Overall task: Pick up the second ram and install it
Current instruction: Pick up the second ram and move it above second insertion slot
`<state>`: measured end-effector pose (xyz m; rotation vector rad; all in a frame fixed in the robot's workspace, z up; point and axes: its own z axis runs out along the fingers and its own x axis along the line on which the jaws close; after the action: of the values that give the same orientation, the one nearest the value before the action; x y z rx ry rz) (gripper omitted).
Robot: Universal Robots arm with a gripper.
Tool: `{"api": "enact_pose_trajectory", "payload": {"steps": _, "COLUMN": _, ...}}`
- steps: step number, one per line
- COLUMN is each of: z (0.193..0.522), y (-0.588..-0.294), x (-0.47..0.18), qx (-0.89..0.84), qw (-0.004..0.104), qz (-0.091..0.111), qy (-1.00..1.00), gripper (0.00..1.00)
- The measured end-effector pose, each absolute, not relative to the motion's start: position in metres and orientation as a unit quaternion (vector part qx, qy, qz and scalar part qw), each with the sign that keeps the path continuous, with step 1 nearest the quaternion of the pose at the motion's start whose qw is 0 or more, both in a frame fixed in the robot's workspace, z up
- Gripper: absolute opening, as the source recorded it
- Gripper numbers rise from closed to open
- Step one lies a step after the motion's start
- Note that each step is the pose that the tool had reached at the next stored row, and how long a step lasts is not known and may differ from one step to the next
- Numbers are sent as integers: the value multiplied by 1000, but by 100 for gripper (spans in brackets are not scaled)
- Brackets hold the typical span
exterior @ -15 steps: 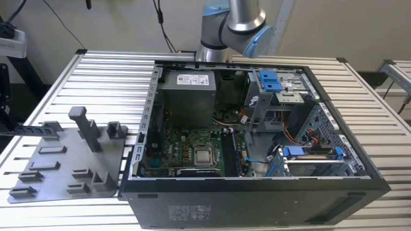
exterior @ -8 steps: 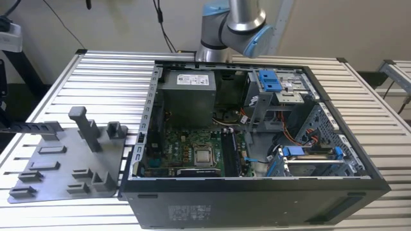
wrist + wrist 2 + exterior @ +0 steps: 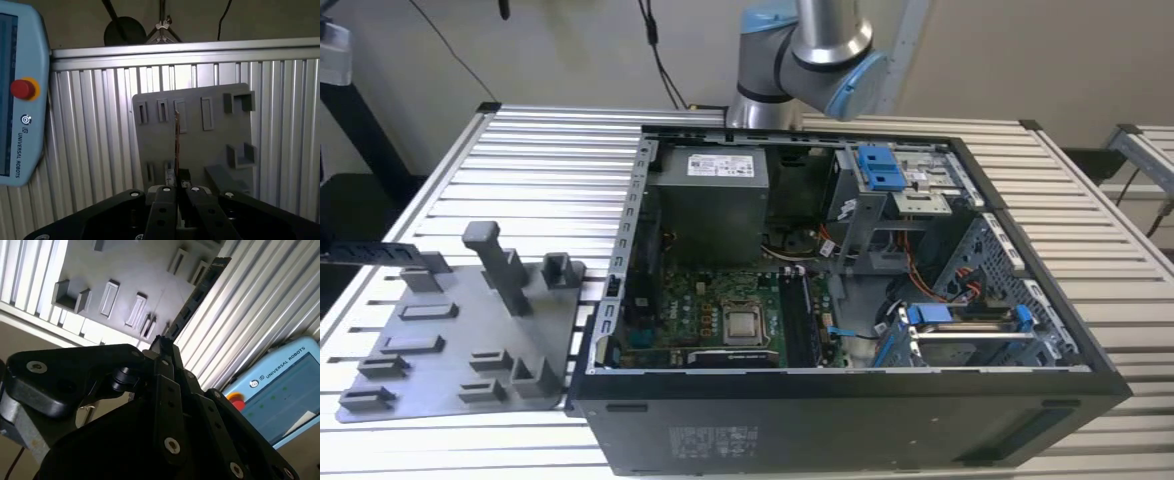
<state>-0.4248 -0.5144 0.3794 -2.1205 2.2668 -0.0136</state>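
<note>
Because the second ram [image 3: 176, 145] is thin and flat, the gripper [image 3: 176, 189] takes it by its two broad faces. In the first wrist view the stick runs edge-on out from between the fingers [image 3: 162, 200], which are closed onto it with no gap showing. This grip is judged to keep the board in line with the tool, so that its long edge can be presented squarely to a slot.

Reading the exterior view from its left to its right:

1. At the left edge, the dark stick projects into the picture, roughly level, above the far corner of the grey fixture plate [image 3: 447, 370]. It appears clear of the post beneath, though contact cannot be ruled out.
2. The fixture plate lies flat on the slatted table [image 3: 547, 160]. Its upright blocks and narrow pockets appear made to stand parts on edge, where fingers can reach both faces.
3. The computer case [image 3: 854, 420] lies on its side just beside the plate, open face up, which exposes the motherboard [image 3: 694, 300] from above.
4. The long dark memory slots [image 3: 797, 310] run just to the right of the processor socket [image 3: 744, 325]. They are well apart from the stick, so the ram is judged picked up but not yet seated.
</note>
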Motion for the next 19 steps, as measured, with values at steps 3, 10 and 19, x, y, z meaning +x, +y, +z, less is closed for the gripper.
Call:
{"api": "enact_pose_trajectory", "payload": {"steps": 3, "z": 387, "y": -514, "x": -425, "qx": -683, "qw": 19, "qz": -4, "qy": 731, "gripper": 14}}
{"api": "enact_pose_trajectory", "payload": {"steps": 10, "z": 406, "y": -515, "x": -425, "qx": -682, "qw": 19, "qz": -4, "qy": 731, "gripper": 14}}
{"api": "enact_pose_trajectory", "payload": {"steps": 19, "z": 427, "y": -514, "x": -425, "qx": -681, "qw": 19, "qz": -4, "qy": 732, "gripper": 14}}
